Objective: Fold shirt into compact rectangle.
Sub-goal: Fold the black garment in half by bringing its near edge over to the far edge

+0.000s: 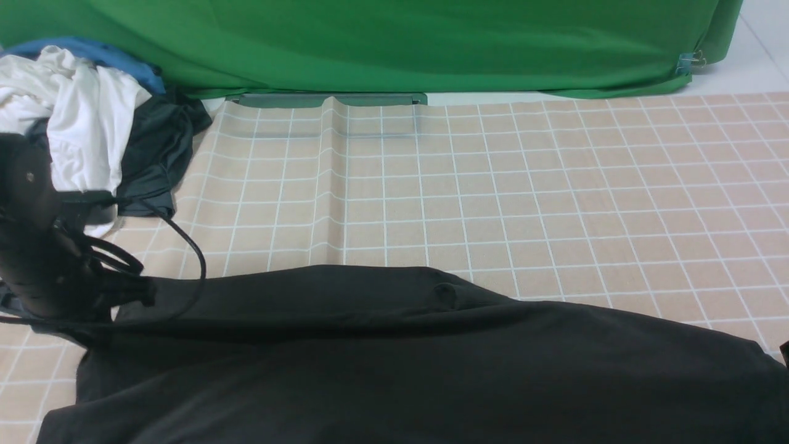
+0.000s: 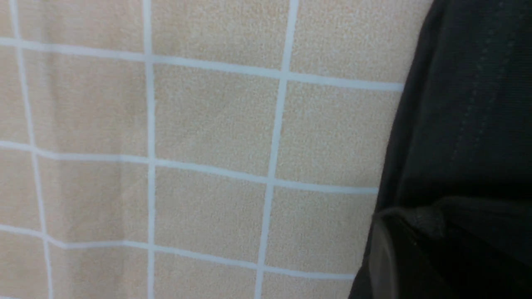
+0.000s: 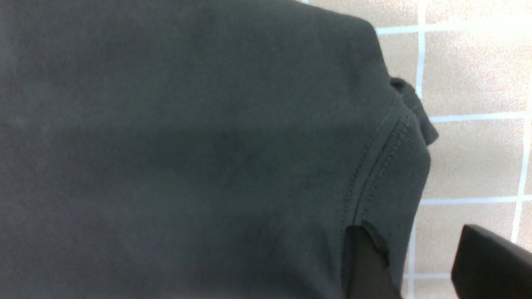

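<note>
One shirt (image 1: 431,357) lay spread across the near counter (image 1: 493,185), seemingly unfolded, so every fold looked left to do. Of two claws, the left claw (image 1: 137,291) was closed on its edge and the right claw (image 3: 424,270) stood open at its ribbed hem. Farther off, three were heaped: white garment (image 1: 80,111), dark grey garment (image 1: 160,148), blue garment (image 1: 123,58).

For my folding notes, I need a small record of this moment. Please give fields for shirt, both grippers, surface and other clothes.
garment: black shirt, spread across the near side, not yet compact
left gripper: shut, at the shirt's left edge; grip unclear
right gripper: open, around the shirt's ribbed edge
surface: beige checked cloth
other clothes: white garment, far left
</note>
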Controlling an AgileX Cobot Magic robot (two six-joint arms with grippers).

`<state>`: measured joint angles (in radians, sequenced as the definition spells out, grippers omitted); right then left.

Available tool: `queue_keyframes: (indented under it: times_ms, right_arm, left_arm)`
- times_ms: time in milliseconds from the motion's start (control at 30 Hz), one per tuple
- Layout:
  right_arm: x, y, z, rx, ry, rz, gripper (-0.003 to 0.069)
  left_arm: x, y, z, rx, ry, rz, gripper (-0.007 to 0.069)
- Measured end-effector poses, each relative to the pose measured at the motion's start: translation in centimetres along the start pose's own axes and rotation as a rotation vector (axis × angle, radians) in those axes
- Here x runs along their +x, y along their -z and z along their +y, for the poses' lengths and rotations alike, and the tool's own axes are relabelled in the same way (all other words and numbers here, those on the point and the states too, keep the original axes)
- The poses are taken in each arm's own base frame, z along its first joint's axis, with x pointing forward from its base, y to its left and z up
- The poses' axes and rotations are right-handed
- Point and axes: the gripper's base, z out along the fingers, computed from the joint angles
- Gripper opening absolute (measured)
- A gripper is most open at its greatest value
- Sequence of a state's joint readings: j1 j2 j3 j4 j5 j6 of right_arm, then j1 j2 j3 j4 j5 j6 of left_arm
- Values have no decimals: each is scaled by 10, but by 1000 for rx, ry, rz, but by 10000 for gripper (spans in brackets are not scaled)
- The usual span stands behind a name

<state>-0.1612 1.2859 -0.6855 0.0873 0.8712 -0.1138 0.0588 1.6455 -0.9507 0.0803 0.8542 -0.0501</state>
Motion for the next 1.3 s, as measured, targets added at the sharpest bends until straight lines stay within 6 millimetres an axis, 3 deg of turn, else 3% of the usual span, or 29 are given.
queue_keyframes:
  times_ms: [133,300,667,833,967,1133,1300]
  right_arm:
    - [0,0,0,0,0,1,341]
    - [-1,0,1,-6,-7,-14,341]
    - [-4,0,2,-20,15,-39,341]
    - [-10,6,11,-117,76,-78,341]
    - [-23,18,35,-252,169,-157,344]
    - [-40,31,90,-344,403,-216,372]
    - [-56,17,157,-329,685,-245,541]
  left_arm:
    - [1,23,1,7,11,-74,37]
    - [-4,31,-2,40,11,-169,37]
    - [-24,11,-4,57,56,-273,37]
    - [-27,9,-4,63,80,-301,37]
    - [-28,9,-4,66,85,-309,37]
    - [-28,9,-5,74,102,-308,37]
    - [-27,9,-5,78,111,-299,37]
